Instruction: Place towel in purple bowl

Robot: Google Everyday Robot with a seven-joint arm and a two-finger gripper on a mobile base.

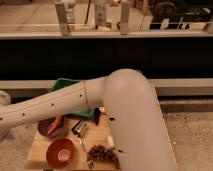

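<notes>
My arm (100,100) sweeps across the view from the right to the left edge and covers much of the table. My gripper is out of view past the left edge. The purple bowl (46,131) sits at the table's left, just under the arm, with an orange object (56,125) in it. No towel shows; the arm hides the right part of the table where it may lie.
A green tray (64,84) stands at the back of the wooden table (36,156). A reddish-brown bowl (61,152) is at the front left, a dark bunch of grapes (102,155) at the front, and a metal can (79,128) between them. A dark counter runs behind.
</notes>
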